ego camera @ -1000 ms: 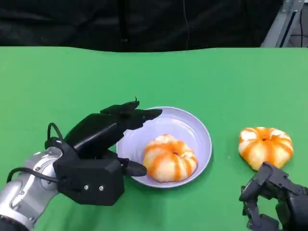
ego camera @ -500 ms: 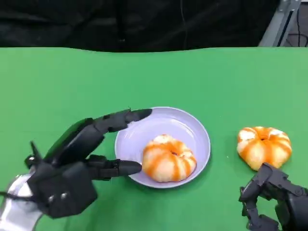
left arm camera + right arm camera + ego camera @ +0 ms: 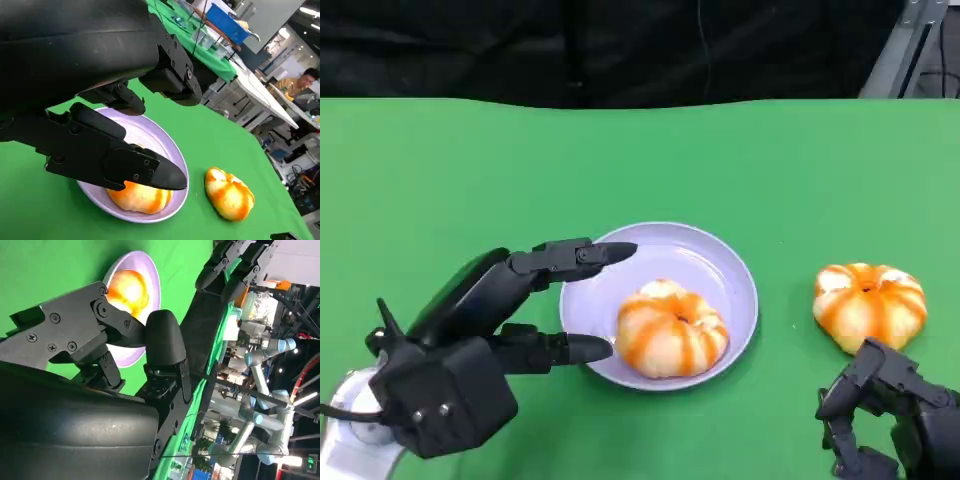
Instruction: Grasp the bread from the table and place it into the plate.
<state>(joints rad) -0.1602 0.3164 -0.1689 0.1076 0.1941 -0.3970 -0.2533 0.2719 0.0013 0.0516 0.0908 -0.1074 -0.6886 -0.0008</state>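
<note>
On the green table (image 3: 470,170) lie 2 orange-and-white striped breads. One bread (image 3: 671,328) sits in the lilac plate (image 3: 720,262), toward its near side. The left hand (image 3: 480,330) hovers just left of the plate, holding nothing, its fingers (image 3: 575,255) spread apart and reaching over the plate's left rim; the lower fingertip ends just beside the bread, and I cannot tell if it touches. The second bread (image 3: 869,304) lies on the table, well right of the plate. The right hand (image 3: 890,410) sits just in front of it, cut off by the picture's edge; its fingers look curled, but whether they are closed I cannot tell. In the left wrist view the fingers hide part of the plated bread (image 3: 140,196).
</note>
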